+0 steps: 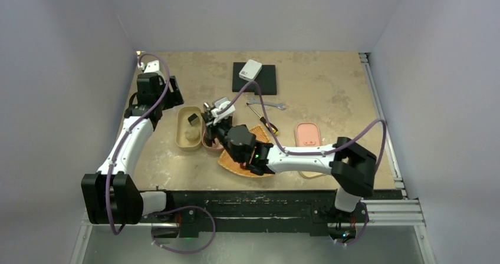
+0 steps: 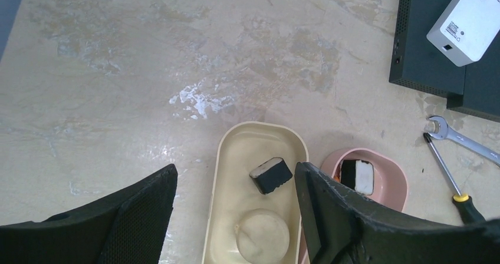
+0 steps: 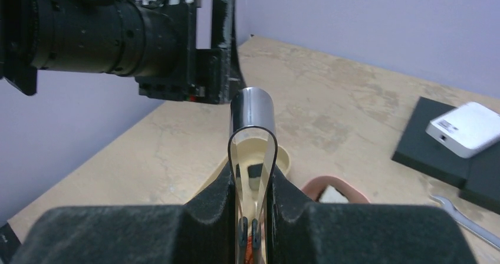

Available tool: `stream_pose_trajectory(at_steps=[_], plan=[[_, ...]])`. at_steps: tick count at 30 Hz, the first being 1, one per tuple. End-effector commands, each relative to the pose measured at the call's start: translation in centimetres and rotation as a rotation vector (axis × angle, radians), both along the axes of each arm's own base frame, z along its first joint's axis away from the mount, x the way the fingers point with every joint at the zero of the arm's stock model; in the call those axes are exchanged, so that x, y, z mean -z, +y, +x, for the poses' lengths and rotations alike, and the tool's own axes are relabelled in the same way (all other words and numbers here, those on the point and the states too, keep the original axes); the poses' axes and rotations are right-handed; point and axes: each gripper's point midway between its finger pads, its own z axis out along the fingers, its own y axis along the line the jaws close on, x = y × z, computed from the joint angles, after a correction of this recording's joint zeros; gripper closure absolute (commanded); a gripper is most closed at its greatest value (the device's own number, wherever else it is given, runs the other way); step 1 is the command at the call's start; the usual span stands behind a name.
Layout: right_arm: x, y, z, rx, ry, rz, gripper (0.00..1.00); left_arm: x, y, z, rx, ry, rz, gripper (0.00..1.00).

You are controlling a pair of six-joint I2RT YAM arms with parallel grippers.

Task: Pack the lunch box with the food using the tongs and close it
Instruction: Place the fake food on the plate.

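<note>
The cream lunch box (image 2: 219,175) holds a black-and-white piece (image 2: 271,174) and a round beige bun (image 2: 263,231). Beside it on the right, a pink box (image 2: 394,168) holds another black-and-white piece (image 2: 358,177). My left gripper (image 2: 236,214) hangs open beyond the cream box's far left corner, with nothing between its fingers. My right gripper (image 3: 252,184) is shut on the tongs (image 3: 252,149), whose silvery joined end points up and away. An orange bit (image 3: 249,250) shows between the tong arms low down. In the top view the right gripper (image 1: 217,122) is over the pink box.
A pink lid (image 1: 308,134) lies just behind the right forearm. An orange woven basket lies under the right forearm. A black box (image 1: 266,82) with a white device (image 1: 250,70) sits at the back. A silver wrench (image 1: 268,104) and a screwdriver (image 1: 266,124) lie nearby.
</note>
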Motion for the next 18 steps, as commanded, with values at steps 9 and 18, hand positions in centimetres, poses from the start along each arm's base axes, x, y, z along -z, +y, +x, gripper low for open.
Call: stream_pose_trajectory(at_steps=[9,18], plan=[[-3.3,7.2,1.0,-0.09,-0.104,0.102,1.0,-1.4,1.8,-0.2,-0.043,-0.048,0.004,0.27],[-1.7,10.3,2.4,-0.078,-0.129,0.043,1.0,-1.3,1.0,-0.4,-0.011,-0.05,-0.023,0.27]])
